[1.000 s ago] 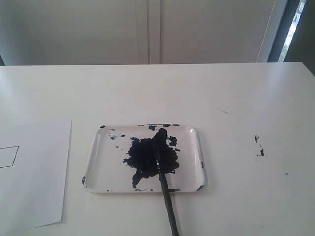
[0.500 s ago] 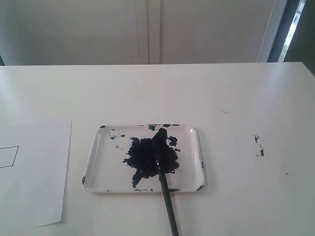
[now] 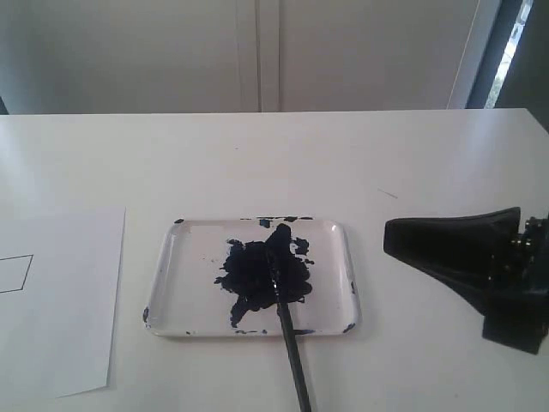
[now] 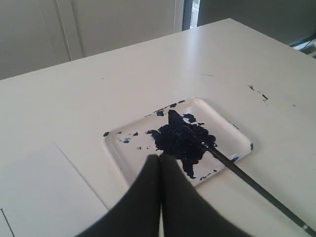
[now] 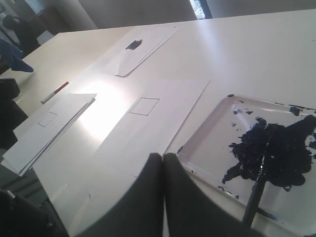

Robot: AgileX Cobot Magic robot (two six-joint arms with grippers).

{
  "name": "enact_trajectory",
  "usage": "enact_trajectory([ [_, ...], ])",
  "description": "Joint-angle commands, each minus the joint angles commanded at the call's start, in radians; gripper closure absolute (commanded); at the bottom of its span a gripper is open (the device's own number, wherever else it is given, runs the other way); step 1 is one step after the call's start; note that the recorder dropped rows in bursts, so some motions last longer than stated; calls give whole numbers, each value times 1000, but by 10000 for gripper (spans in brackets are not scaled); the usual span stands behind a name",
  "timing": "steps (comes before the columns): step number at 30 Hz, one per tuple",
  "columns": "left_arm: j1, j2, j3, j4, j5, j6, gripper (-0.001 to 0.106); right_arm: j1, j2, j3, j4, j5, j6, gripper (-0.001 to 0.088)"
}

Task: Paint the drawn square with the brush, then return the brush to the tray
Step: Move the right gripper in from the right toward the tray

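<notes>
In the exterior view, the brush lies with its tip in the paint blot of the tray, and its handle runs out over the near rim toward you. The square is unpainted on the paper to the tray's left. The right tool hovers over the surface just right of the tray, holding nothing; the left tool is out of sight here. In the left wrist view, the left tool is pressed together and empty, high above the tray, with the brush off to one side of it. In the right wrist view, the right tool is likewise pressed together and empty, so you must spread it before any grasp. The tray and brush sit near it, and the square lies beyond on the paper. Judge the brush as light, thin and stiff, probably round, so it may roll or slip out of a loose pinch. Take it on the bare handle just outside the tray's rim, where it looks propped off the surface and free of wet paint; keep off the tip.
</notes>
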Motion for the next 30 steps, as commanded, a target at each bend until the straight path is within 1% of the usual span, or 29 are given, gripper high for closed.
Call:
enact_trajectory([
  [2, 0, 10, 14, 39, 27, 0, 1053, 0, 18, 4, 0, -44, -18, 868],
  [5, 0, 29, 56, 46, 36, 0, 1053, 0, 51, 4, 0, -81, -18, 868],
  [8, 0, 41, 109, 46, 36, 0, 1053, 0, 93, 4, 0, -62, -18, 868],
  [10, 0, 41, 123, 14, 20, 6, 1053, 0, 129, 4, 0, -55, -18, 868],
  [12, 0, 41, 123, -8, 12, 28, 1053, 0, 201, 4, 0, -52, -31, 868],
  [13, 0, 41, 123, -10, 2, 28, 1053, 0, 248, 4, 0, -34, -53, 868],
  [15, 0, 41, 123, -10, -6, 28, 1053, 2, 299, 4, 0, 0, -81, 868],
  [17, 0, 41, 123, -10, -10, 28, 1053, 17, 334, 4, 0, 41, -96, 868],
  [18, 0, 41, 123, -10, -10, 28, 1053, 39, 355, 4, 0, 99, -100, 868],
  [21, 0, 41, 123, -10, -10, 28, 1053, 86, 350, 4, 0, 256, -147, 868],
  [25, 0, 41, 123, -10, -6, 28, 1053, 129, 307, 1, 0, 367, -210, 868],
  [26, 0, 41, 123, -10, -6, 28, 1053, 134, 293, 1, 0, 367, -232, 868],
  [27, 0, 41, 123, -10, -6, 28, 1053, 136, 271, 1, 0, 333, -304, 868],
  [30, 0, 41, 123, -10, -8, 35, 1053, 136, 225, 0, 0, 249, -458, 868],
])
